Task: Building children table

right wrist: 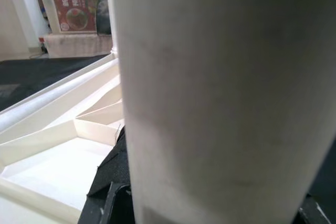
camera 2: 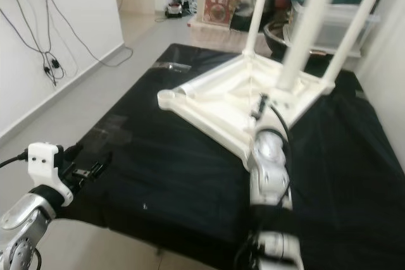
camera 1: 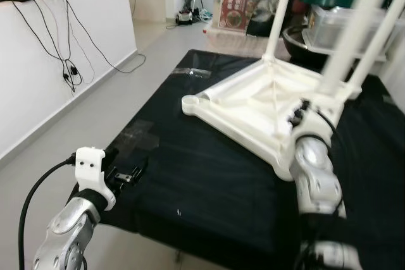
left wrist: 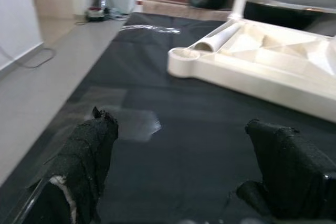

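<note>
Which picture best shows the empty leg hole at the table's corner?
The left wrist view: the empty corner socket sits close, sharp and unobstructed. Both eye views show it smaller, at the upturned white table's near-left corner. The right wrist view shows a leg close up.

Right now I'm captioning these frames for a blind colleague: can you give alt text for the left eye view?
An upside-down white children's table lies on a black mat with three legs up and one corner socket empty. The right gripper has its fingers around the nearest leg, while the left gripper hovers open over the mat's near left edge.
</note>
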Controlling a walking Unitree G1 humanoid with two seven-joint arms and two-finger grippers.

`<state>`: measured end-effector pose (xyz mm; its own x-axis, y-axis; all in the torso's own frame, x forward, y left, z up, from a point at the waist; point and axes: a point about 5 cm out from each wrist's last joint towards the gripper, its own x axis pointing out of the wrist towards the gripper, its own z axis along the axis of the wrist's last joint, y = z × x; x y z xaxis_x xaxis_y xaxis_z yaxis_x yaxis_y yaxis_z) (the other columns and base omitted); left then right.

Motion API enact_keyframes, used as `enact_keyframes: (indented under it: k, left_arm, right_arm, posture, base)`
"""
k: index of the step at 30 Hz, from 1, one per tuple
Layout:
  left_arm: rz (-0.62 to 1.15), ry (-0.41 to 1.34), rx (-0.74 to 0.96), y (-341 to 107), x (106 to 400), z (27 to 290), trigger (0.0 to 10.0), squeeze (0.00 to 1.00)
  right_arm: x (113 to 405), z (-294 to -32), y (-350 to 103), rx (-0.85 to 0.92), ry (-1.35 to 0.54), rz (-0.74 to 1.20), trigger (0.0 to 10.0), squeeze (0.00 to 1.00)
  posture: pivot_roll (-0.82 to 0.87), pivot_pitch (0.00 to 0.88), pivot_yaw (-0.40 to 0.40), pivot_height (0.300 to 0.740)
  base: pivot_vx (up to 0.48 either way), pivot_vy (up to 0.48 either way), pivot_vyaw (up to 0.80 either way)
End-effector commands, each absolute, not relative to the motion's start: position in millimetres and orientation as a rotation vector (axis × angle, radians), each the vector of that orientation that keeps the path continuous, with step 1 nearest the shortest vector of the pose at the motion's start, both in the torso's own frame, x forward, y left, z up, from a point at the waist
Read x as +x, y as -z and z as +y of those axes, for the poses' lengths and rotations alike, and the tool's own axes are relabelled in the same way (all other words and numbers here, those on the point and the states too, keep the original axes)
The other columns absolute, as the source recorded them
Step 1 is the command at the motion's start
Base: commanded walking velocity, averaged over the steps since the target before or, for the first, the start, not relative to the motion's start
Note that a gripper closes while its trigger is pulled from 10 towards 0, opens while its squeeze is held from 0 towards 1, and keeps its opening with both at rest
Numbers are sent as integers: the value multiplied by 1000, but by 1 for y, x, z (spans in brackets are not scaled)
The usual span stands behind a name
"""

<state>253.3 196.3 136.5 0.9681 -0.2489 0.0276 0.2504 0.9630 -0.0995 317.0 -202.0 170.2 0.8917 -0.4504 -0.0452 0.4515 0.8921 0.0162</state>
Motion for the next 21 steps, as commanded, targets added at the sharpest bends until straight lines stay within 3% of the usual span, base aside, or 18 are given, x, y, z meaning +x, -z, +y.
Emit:
enact_keyframes:
  k: [1,2,5,6,7,8,9,10,12,14,16,20,21]
  left_arm:
    - [-12,269,-110,-137,255,193,10000,0]
    - [-14,270,-110,-138,255,193,10000,0]
    - [-15,271,-111,-138,255,192,10000,0]
    - [-16,270,-111,-138,255,192,10000,0]
    - [-17,269,-111,-138,255,192,10000,0]
    - [-18,269,-112,-138,254,192,10000,0]
    - [-18,269,-112,-138,254,192,10000,0]
    - [-20,267,-114,-138,253,193,10000,0]
    - [-22,266,-116,-138,253,193,10000,0]
    - [-25,265,-117,-138,254,192,10000,0]
    - [-25,265,-117,-138,254,192,10000,0]
    - [-28,266,-119,-138,254,191,10000,0]
    - [-28,266,-119,-138,254,191,10000,0]
  right_arm:
    - [298,-222,-140,-28,545,239,0,0]
    - [297,-217,-146,-37,482,214,10000,0]
    - [301,-202,-160,8,377,114,10000,0]
    - [310,-190,-175,55,266,27,10000,1000]
    - [320,-180,-191,99,156,-46,10000,1000]
    - [328,-172,-206,114,56,-104,10000,404]
    - [328,-172,-206,114,56,-104,10000,404]
    - [337,-168,-222,108,-63,-159,10000,0]
    - [340,-168,-227,98,-97,-169,10000,0]
    - [343,-161,-230,89,-383,-185,10000,0]
    - [343,-161,-230,89,-383,-185,10000,0]
    - [336,-147,-206,53,-772,-83,10000,0]
    - [336,-147,-206,53,-772,-83,10000,0]
  posture:
    - [21,0,-46,740]
    - [14,0,-42,740]
    - [9,0,-39,740]
    - [19,0,-45,740]
    - [21,0,-47,740]
    - [21,0,-47,740]
    - [21,0,-47,740]
    - [22,0,-48,740]
    - [22,0,-48,740]
    - [37,0,-57,740]
    - [37,0,-57,740]
    - [45,0,-63,740]
    - [45,0,-63,740]
  base:
    - [0,0,0]
    - [0,0,0]
    - [0,0,0]
    - [0,0,0]
    - [0,0,0]
    - [0,0,0]
    - [0,0,0]
    - [0,0,0]
    - [0,0,0]
    - [0,0,0]
    - [0,0,0]
    - [0,0,0]
    - [0,0,0]
